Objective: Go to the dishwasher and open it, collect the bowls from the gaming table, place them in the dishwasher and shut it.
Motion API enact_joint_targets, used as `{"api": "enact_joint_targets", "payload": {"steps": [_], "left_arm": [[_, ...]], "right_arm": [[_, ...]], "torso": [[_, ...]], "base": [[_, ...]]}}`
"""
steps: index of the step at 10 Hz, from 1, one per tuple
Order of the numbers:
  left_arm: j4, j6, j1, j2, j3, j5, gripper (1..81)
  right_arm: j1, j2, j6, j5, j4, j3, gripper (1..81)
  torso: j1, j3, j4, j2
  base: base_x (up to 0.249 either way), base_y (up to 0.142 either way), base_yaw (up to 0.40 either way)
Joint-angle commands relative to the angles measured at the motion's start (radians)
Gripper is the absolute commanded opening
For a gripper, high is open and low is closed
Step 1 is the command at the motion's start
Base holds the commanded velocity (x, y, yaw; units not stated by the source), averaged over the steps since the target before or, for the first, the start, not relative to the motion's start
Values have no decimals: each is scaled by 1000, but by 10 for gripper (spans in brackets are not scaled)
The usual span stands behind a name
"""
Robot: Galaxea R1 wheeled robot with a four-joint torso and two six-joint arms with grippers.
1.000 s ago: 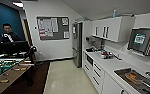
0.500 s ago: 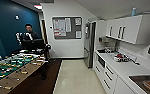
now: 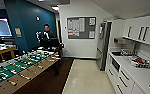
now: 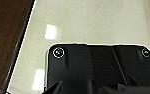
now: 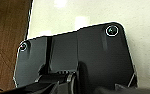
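No dishwasher front stands out among the white lower cabinets (image 3: 121, 81) of the kitchenette on the right. The bowls are out of view. Under the left wrist lies pale floor (image 4: 91, 22) with a dark brown strip (image 4: 6, 37) beside it. Under the right wrist the pale floor (image 5: 91, 15) meets brown flooring (image 5: 6, 25).
A table-football table (image 3: 18, 67) with a green field runs along the left, and a person (image 3: 47, 36) with a control rig stands behind it. A tall steel fridge (image 3: 102, 45), a black built-in oven (image 3: 115, 65) and a white counter (image 3: 138, 71) with a dish rack line the right. Pale floor (image 3: 87, 77) leads ahead.
The camera has swung left: the person and the kitchenette have shifted right in the picture, and more of the table-football table shows.
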Motion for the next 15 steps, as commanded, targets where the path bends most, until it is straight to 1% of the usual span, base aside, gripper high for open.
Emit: {"api": "enact_joint_targets", "payload": {"steps": [1, 15], "left_arm": [[0, -4, -56, -5, -7, 41, 811], [-3, -6, -53, 4, -13, 41, 811]], "right_arm": [[56, 9, -3, -45, -6, -1, 811], [62, 10, -3, -45, -6, -5, 811]], "torso": [[0, 0, 0, 0], [0, 0, 0, 0]], "base": [[0, 0, 381], [0, 0, 381]]}}
